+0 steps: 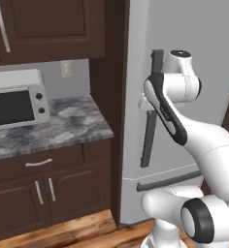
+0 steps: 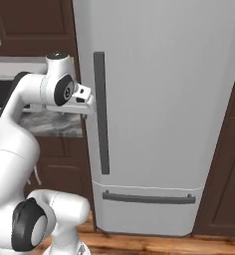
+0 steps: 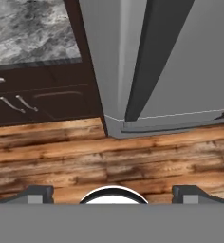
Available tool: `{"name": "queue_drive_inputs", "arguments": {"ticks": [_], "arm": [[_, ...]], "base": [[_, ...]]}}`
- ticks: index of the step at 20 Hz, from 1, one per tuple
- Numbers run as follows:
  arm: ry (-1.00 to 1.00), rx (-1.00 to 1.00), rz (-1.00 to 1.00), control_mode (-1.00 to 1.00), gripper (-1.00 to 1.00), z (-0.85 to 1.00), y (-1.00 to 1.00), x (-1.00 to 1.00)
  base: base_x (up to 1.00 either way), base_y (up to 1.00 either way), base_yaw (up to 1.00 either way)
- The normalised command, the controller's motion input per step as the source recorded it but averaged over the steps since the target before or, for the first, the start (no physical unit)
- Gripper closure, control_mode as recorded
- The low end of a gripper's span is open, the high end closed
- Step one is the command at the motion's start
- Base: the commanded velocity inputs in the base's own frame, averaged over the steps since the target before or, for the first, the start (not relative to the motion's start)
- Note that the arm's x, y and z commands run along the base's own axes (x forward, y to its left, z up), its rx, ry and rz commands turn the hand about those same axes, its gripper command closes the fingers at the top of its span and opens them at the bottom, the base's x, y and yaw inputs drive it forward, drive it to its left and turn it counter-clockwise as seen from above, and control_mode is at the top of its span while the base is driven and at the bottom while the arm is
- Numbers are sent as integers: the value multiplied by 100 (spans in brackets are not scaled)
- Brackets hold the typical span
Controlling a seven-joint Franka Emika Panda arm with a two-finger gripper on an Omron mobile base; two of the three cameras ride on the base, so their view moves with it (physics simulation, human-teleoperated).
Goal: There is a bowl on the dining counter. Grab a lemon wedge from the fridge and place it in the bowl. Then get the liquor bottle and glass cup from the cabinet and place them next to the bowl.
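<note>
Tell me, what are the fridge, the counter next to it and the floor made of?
The fridge looks like smooth, brushed silver-grey metal, with a darker handle. The counter looks like polished grey stone, from its marbled swirls. The floor looks like wooden planks with grain lines.

No readable text, labels or numbers anywhere

Fridge (image 2: 159, 99), ahead of pincer: pale silver-grey; bar handle (image 2: 101, 114) dark grey. Counter (image 1: 63, 123), left of pincer: grey marbled top, dark brown fronts, silver pulls. Microwave (image 1: 17, 104), farther left: white, black window. Floor (image 3: 109, 161), below pincer: brown wood planks, streaked.
</note>
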Motion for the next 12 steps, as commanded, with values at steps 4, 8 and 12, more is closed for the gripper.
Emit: {"name": "queue_drive_inputs", "arguments": {"ticks": [4,8,12], "arm": [[0,0,0,100,-100,0,0,0],[0,0,0,100,-100,0,0,0],[0,0,-7,-100,-100,-4,6,0]], "base": [[0,47,-33],[0,49,-32],[0,35,-23]]}}
